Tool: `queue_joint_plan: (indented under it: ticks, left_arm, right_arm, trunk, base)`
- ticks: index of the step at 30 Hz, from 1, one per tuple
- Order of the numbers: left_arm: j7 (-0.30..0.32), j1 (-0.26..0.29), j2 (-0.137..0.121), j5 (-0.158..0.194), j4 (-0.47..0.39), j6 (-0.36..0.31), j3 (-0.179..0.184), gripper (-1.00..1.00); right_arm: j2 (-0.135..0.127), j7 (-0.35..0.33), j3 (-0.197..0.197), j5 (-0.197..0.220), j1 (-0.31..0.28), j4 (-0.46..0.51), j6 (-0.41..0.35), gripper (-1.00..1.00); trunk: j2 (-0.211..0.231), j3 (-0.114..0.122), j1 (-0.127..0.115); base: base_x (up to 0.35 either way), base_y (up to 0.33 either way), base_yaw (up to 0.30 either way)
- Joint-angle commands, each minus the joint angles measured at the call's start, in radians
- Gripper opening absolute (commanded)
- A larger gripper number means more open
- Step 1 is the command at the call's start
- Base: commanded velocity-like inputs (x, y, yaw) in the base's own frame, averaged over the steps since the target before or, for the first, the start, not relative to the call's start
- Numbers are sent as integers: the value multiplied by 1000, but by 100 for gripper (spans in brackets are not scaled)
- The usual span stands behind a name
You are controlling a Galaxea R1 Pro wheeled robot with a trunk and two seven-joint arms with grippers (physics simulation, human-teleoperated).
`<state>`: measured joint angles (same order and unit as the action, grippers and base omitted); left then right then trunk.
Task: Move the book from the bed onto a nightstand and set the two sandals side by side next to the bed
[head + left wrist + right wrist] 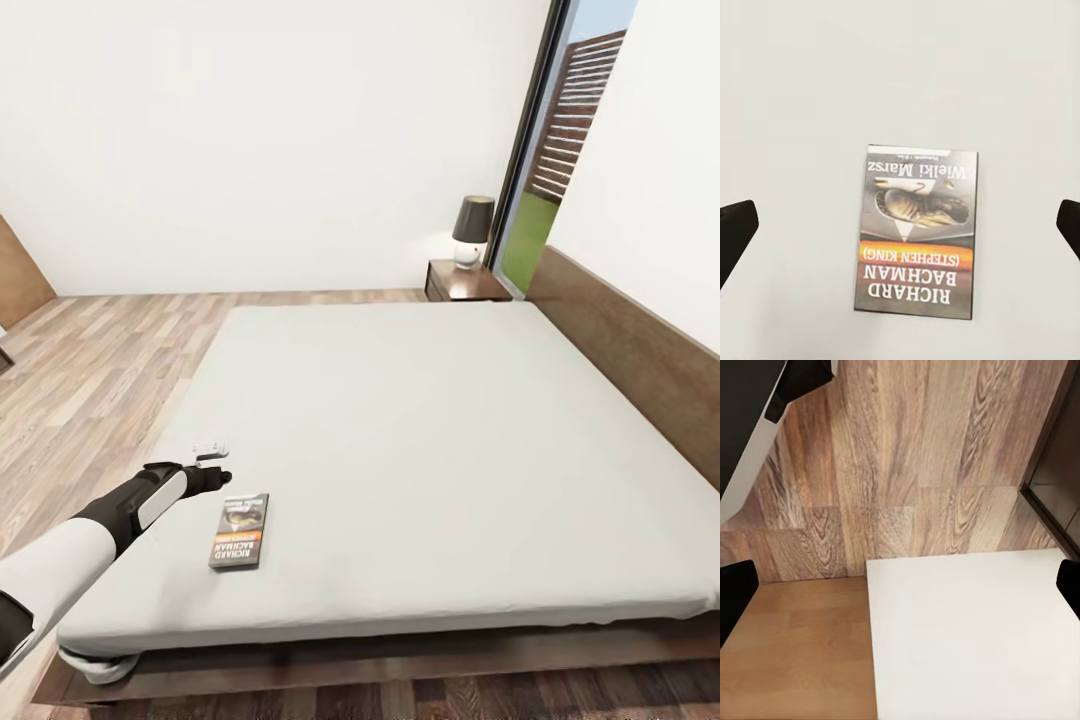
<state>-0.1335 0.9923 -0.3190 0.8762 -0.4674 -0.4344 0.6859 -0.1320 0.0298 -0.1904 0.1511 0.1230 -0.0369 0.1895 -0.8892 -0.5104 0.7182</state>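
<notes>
Paperback book (239, 531) with a dark grey cover, an orange band and white lettering lies flat on the pale grey-white mattress of the large low bed (430, 440), near the corner closest to the camera and a little in from the edge. In the head view the left gripper (214, 474), black at the end of a white and black arm, hangs over the mattress just beside the book's far end; contact cannot be judged from here. In the left wrist view the book (917, 233) sits between the two dark fingertips (735, 232), which stand wide apart at either side with bare mattress separating each from the cover; the jaws are fully spread and hold nothing.

Beyond the bed's far corner, a small dark reddish-brown wooden nightstand (466, 282) carries a white lamp with a dark shade (472, 229), next to the tall dark-framed window (545, 150).

The right gripper (900, 589) looks down on brown wood-plank floor (907, 450) and a white flat surface (975, 630); its dark fingertips are far apart, empty.
</notes>
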Motion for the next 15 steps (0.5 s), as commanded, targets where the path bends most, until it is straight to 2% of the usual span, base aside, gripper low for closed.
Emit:
queue_joint_plan:
  ticks: [1, 15]
  left_arm:
    - [-9, 1, -1, 11, -3, -3, 8, 100]
    - [-7, 31, -2, 15, 5, -18, 5, 100]
  right_arm:
    - [0, 1, -9, 10, 0, -1, 5, 100]
    - [0, 1, -9, 10, 0, -1, 5, 100]
  trunk:
    - [-1, -3, 0]
    - [-1, -25, 0]
  base:
    - [0, 0, 0]
    - [0, 0, 0]
